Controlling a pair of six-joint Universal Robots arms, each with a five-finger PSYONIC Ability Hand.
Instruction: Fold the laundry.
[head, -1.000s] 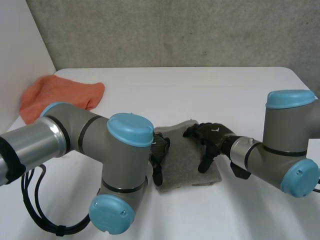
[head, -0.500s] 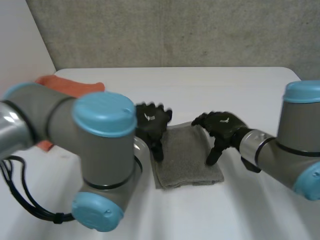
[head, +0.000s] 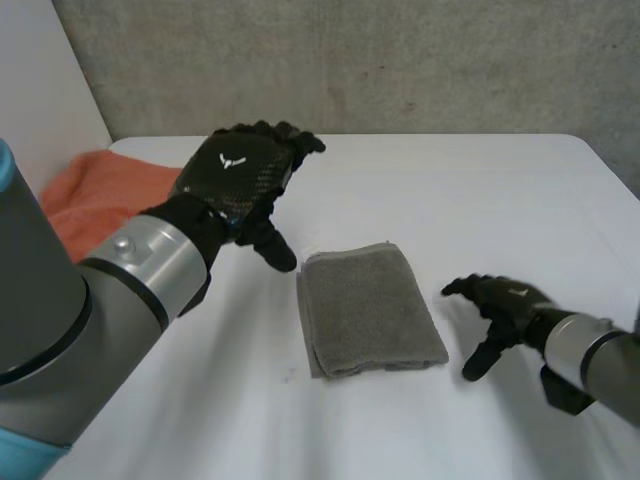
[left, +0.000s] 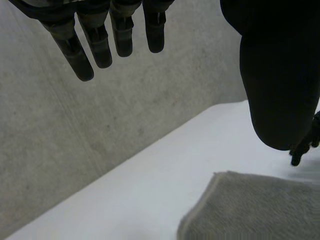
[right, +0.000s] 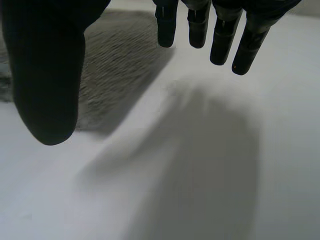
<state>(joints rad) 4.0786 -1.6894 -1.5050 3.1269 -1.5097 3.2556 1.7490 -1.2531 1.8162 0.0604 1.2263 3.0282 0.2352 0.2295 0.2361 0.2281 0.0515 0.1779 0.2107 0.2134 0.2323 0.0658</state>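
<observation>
A white table (head: 450, 190) stands against a rough grey concrete wall (head: 400, 60), with a plain pale wall running along its left edge.

Toward the near edge, right of the middle, the right hand (head: 505, 305) is low over bare table. Its fingers (right: 220, 40) are spread and loosely extended, the thumb set wide of them, and nothing is in its hold. It is just beside the right side of the folded towel (head: 368, 310) but apart from it; whether a fingertip touches the table cannot be told.

The towel lies flat in the middle of the table, a grey terry rectangle folded into a neat thick pad. Stacked layers show along its near edge and at its near left corner. Its top is smooth, and its edges are fairly square. The long axis runs from the near edge toward the far edge, with the near end leaning a little toward the table's right edge.

Beyond the towel's far left corner, the left hand (head: 235, 175) is raised clear above the table on its grey arm. Its fingers (left: 100, 40) are nearly straight and fanned, the thumb angled down toward the towel, and it grips nothing. In its wrist view the towel's corner lies under the thumb, with the wall beyond the fingertips.

At the far left corner a crumpled orange cloth (head: 95, 195) lies unfolded, well apart from the towel.
</observation>
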